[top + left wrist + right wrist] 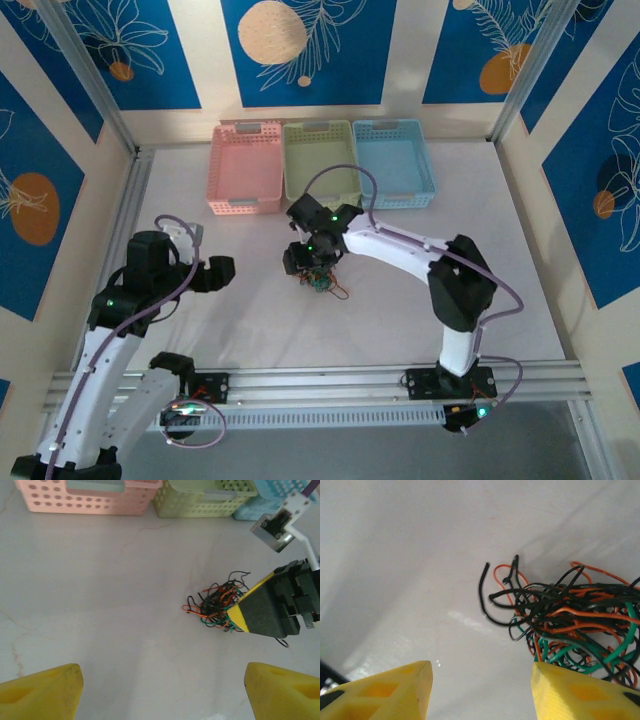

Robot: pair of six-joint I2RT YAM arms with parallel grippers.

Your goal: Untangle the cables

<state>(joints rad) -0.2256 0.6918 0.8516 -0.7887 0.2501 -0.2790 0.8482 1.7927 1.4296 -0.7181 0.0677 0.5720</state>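
Open table (100, 605) lies before the left gripper (162, 675), jaws wide; the right gripper (480, 672), jaws parted, sits at the edge of the cables (570, 620), perhaps touching.

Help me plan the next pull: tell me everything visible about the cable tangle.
The cables are very thin, flexible-looking wires, black, red-orange and green, knotted into one small clump with curled ends poking out. They lie on the pale table. The open right gripper sits at the clump's edge, one finger seemingly touching strands, gripping none.
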